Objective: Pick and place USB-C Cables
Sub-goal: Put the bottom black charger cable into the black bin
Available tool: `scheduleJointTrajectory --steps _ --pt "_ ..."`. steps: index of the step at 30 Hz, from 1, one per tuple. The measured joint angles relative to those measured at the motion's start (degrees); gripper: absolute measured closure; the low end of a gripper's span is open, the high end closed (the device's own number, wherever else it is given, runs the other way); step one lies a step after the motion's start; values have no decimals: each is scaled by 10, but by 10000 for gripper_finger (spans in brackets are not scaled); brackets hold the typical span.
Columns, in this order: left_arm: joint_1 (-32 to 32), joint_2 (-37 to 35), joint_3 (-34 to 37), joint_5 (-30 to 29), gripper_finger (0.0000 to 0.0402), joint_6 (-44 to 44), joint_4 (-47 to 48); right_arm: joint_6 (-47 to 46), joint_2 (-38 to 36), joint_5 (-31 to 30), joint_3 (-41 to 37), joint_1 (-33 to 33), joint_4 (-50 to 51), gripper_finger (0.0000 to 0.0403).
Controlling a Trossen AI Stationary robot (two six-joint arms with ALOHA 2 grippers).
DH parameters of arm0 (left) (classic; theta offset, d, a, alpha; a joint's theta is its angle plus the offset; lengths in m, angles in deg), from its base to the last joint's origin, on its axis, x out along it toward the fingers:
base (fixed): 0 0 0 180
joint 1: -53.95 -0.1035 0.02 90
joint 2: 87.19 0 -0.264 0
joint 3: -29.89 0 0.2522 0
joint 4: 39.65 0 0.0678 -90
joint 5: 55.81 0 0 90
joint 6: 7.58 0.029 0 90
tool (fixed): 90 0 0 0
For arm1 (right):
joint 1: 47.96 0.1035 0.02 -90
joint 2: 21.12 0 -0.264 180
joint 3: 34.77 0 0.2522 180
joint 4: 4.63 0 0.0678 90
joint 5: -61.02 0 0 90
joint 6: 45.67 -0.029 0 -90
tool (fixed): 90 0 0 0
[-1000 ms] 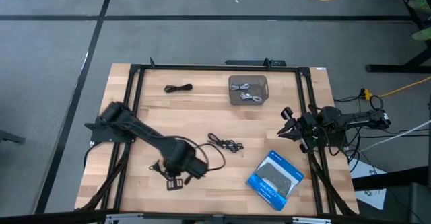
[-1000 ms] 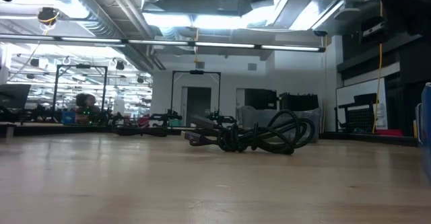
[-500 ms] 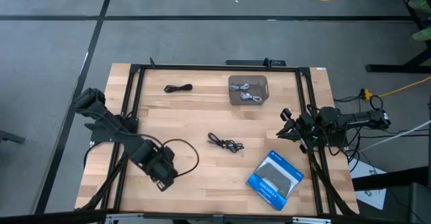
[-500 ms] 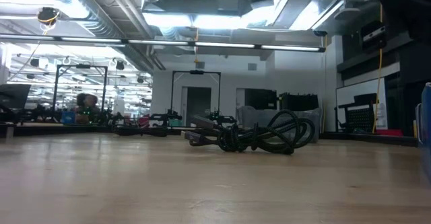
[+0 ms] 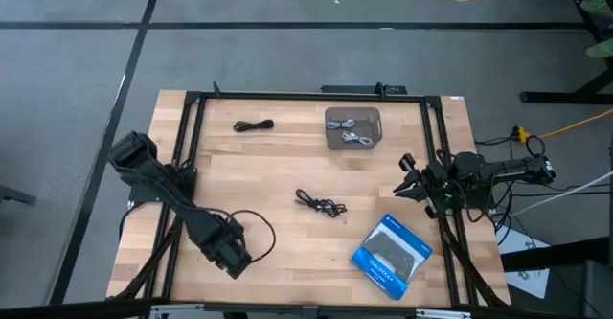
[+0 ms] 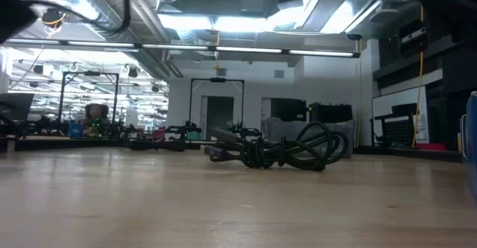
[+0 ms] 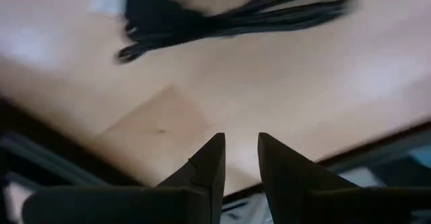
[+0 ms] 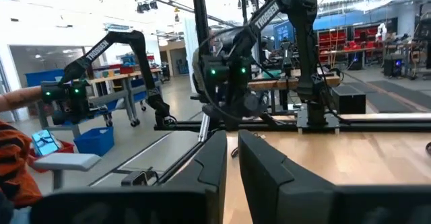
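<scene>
Two pale USB-C cables (image 5: 352, 130) lie in the grey tray (image 5: 330, 139) at the far middle. One black cable (image 5: 254, 125) lies on the wood at the far left. Another black cable (image 5: 321, 204) lies at the centre and also shows in the low view (image 6: 283, 151). My left gripper (image 5: 233, 259) hovers over the near-left of the table, its fingers a narrow gap apart (image 7: 241, 140). A blurred black cable bundle (image 7: 229, 15) lies on the wood ahead of it, untouched. My right gripper (image 5: 404, 177) waits at the table's right edge, slightly open.
A flat blue and black retail box (image 5: 393, 252) lies at the near right. A black metal frame (image 5: 287, 96) runs around the table. The left arm's own wiring loops out beside its wrist (image 5: 259, 235). Bare wood lies between the centre cable and the tray.
My left arm has drawn back from the table's near middle toward the near-left corner, folding at the elbow, with its wiring loop trailing along. The cables, the tray, the box and my right arm have stayed put.
</scene>
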Motion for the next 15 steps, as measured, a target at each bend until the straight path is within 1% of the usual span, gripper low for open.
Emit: scheduleJointTrajectory --steps 2,5,7,9,12,15 --pt "-1 3 13 -3 321 0 -1 5 0 0 0 0 -2 358" --pt "-10 2 34 -29 321 -12 -3 13 0 0 0 0 -2 358" --pt "-22 2 51 -43 321 -28 -1 16 0 0 0 0 -2 358" --pt "-41 2 66 -45 321 -24 -2 15 0 0 0 0 -2 358" --pt "-78 2 84 -67 321 12 -16 15 0 0 0 0 -2 358" --pt "-124 2 85 -133 322 69 -25 15 0 0 0 0 -2 358"
